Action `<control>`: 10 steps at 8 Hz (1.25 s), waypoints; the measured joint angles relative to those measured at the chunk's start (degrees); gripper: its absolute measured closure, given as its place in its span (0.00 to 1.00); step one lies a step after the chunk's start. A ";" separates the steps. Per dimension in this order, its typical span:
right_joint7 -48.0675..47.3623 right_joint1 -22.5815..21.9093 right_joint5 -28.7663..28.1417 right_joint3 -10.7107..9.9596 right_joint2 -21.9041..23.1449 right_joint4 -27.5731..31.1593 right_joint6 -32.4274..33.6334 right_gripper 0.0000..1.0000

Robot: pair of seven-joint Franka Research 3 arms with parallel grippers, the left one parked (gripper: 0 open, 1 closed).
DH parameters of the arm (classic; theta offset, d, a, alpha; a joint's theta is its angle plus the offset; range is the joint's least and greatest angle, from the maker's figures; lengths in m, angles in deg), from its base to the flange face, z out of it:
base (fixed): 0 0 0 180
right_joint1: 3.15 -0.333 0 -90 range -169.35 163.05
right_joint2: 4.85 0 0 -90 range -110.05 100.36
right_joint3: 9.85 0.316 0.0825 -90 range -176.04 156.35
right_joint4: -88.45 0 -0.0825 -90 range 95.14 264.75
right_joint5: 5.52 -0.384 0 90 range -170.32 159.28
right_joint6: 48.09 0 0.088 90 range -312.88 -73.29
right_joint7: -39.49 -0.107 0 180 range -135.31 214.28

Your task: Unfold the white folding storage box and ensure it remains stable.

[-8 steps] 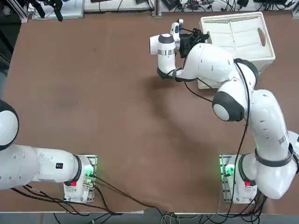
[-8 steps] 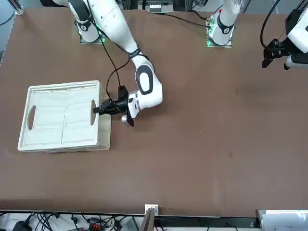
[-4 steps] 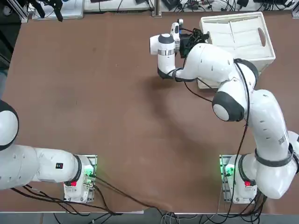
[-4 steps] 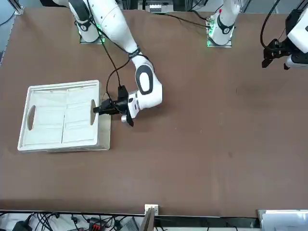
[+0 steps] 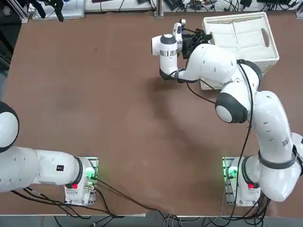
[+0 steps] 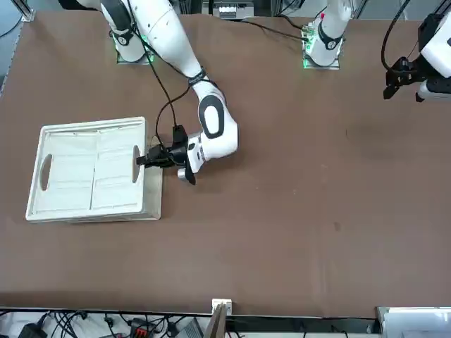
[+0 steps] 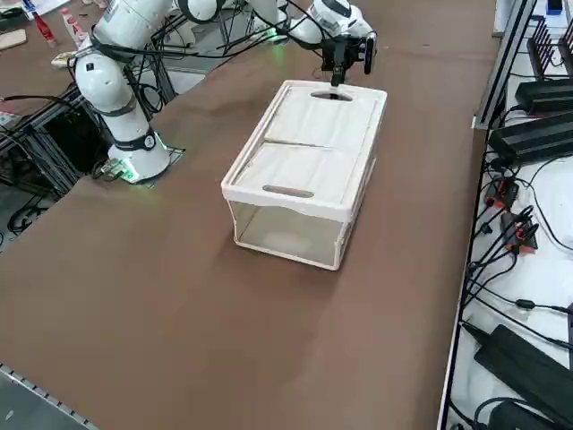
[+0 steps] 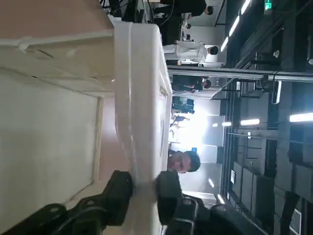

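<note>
Right gripper point(image 8: 145, 192) narrow, closed on a raised edge of the white folding storage box point(image 7: 312, 148) at its left side; a finger lies on either face, grip firmness not readable. Box sits near the table's point(image 5: 118, 109) far right corner. Top and front views: no visible shift of arm or box over the last second, so no fresh unfolding progress seen there. Box has height, but panels with oval cut-outs lie flat across the top and the right side shows a hollow below. Judgement: unfolding incomplete; panels need seating, stability unproven. Releasing early could let an unlatched panel drop.
</note>
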 joint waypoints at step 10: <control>19.29 0.23 -11.58 -1.85 5.79 -12.94 2.43 0.04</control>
